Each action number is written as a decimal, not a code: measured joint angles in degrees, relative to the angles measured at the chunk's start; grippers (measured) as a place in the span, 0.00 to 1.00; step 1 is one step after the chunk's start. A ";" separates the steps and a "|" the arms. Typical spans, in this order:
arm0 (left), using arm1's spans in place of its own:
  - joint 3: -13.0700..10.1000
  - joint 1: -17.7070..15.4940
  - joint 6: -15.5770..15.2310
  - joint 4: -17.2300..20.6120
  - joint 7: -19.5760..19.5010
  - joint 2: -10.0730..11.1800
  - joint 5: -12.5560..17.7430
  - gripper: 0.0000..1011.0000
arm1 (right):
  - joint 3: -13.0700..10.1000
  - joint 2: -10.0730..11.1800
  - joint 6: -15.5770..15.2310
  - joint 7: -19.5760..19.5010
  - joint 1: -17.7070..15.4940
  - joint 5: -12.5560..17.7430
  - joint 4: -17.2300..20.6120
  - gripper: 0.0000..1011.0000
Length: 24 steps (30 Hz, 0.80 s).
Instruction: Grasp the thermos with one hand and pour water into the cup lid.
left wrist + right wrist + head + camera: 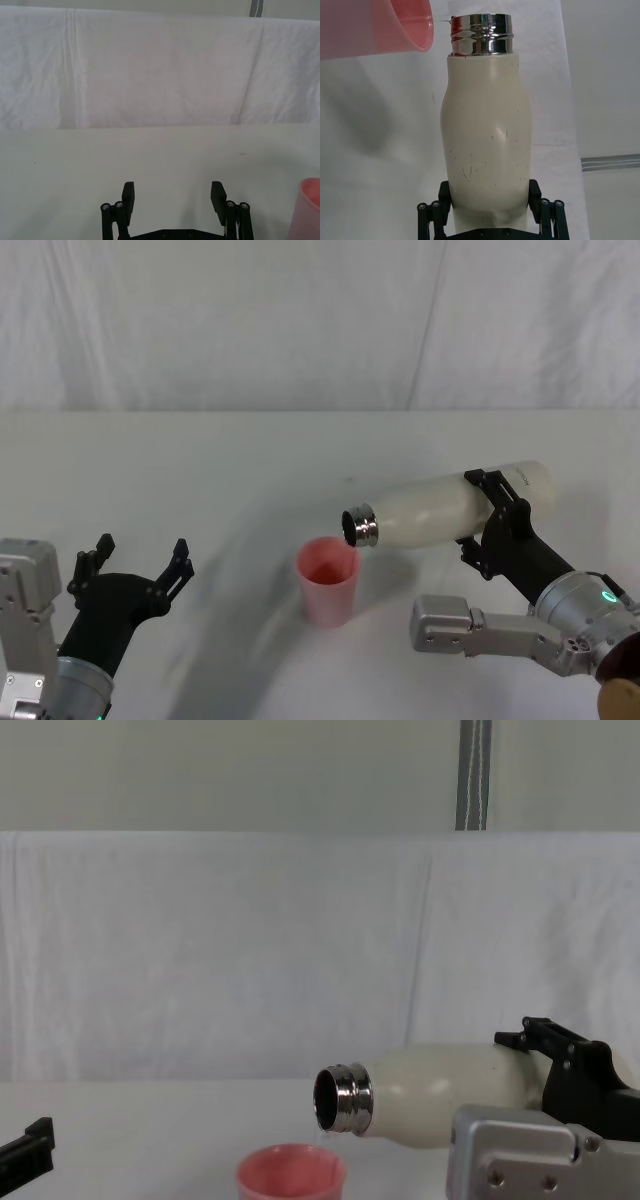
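My right gripper is shut on the cream-white thermos, near its base. The thermos lies tilted almost level, with its steel neck pointing left over the cup lid. The salmon-pink cup lid stands upright on the table, just below and left of the mouth. In the right wrist view the thermos sits between the black fingers, and a thin clear trickle shows between its mouth and the cup lid. The chest view shows the mouth above the cup lid. My left gripper is open at the left.
A white cloth covers the table and a white curtain hangs behind it. The left wrist view shows the left gripper over bare cloth, with the cup lid's edge off to one side.
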<state>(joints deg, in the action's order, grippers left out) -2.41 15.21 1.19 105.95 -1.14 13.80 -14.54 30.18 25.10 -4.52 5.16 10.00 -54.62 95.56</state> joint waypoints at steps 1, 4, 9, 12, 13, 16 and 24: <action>0.00 0.00 0.00 0.00 0.00 0.00 0.00 0.99 | -0.01 0.01 0.00 0.00 0.00 -0.01 0.01 0.94; 0.00 0.00 0.00 0.00 0.00 0.00 0.00 0.99 | -0.05 0.07 -0.01 0.00 -0.03 -0.02 0.06 0.94; 0.00 0.00 0.00 0.00 0.00 0.00 0.00 0.99 | -0.09 0.11 -0.01 0.00 -0.07 -0.02 0.07 0.94; 0.00 0.00 0.00 0.00 0.00 0.00 0.00 0.99 | -0.09 0.11 -0.01 -0.04 -0.09 -0.02 0.07 0.94; 0.00 0.00 0.00 0.00 0.00 0.00 0.00 0.99 | -0.09 0.11 -0.01 -0.04 -0.09 -0.03 0.07 0.94; 0.00 0.00 0.00 0.00 0.00 0.00 0.00 0.99 | -0.09 0.11 -0.01 -0.06 -0.10 -0.05 0.07 0.94; 0.00 0.00 0.00 0.00 0.01 0.00 0.00 0.99 | -0.06 0.10 -0.05 -0.09 -0.21 -0.17 0.07 0.94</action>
<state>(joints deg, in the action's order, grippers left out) -2.41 15.21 1.19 105.95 -1.14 13.80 -14.54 30.12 25.20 -4.56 5.07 9.79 -54.79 95.63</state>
